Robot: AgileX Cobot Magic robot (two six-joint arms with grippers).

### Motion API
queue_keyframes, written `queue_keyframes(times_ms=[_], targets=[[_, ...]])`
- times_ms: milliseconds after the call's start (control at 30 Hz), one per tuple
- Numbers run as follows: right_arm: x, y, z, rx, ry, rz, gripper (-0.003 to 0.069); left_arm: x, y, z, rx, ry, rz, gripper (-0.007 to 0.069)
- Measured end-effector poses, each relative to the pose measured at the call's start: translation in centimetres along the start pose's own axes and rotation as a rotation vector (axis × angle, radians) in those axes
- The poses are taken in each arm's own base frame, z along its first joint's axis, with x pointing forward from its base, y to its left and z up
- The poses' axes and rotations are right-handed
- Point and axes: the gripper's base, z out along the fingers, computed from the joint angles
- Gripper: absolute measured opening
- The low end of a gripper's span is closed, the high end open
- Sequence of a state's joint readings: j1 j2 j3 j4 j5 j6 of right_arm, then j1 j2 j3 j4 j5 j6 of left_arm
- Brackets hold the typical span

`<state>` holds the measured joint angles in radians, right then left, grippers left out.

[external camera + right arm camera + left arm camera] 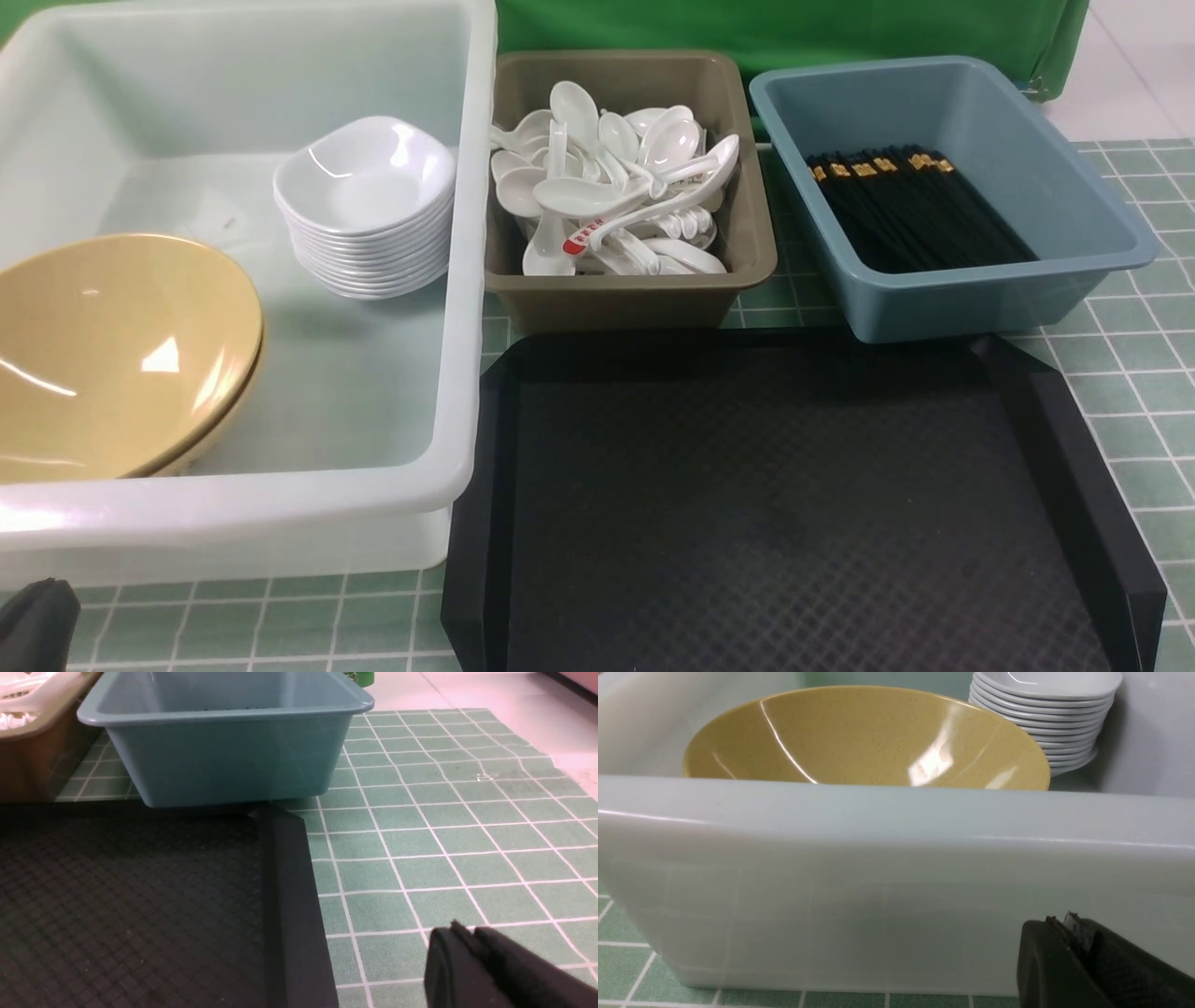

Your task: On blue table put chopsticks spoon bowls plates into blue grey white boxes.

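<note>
I see red marks on one white spoon in the grey box, but they are too small for me to read

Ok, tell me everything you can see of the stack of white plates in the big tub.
The plates are small, glossy white, rounded-square dishes that look like melamine or plastic, nested upright in one neat stack of roughly ten. The stack stands on the floor of the translucent white tub, toward its far right side, apart from the tan bowls at the near left. The top dish is empty. No gripper touches the stack.
</note>
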<state>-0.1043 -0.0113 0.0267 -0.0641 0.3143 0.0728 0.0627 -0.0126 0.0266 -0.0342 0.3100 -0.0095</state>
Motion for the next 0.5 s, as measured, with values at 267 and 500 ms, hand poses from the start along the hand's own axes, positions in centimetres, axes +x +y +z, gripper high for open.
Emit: queue_keyframes(times_ms=[267,500], targets=[[0.00,0.00,0.00,0.000,0.000,0.000,0.0099,0.00,0.00,0.00,0.000,0.000,0.000,-0.0013],[0.01,0.00,0.00,0.000,0.001,0.000,0.0099,0.00,0.00,0.00,0.000,0.000,0.000,-0.0013]])
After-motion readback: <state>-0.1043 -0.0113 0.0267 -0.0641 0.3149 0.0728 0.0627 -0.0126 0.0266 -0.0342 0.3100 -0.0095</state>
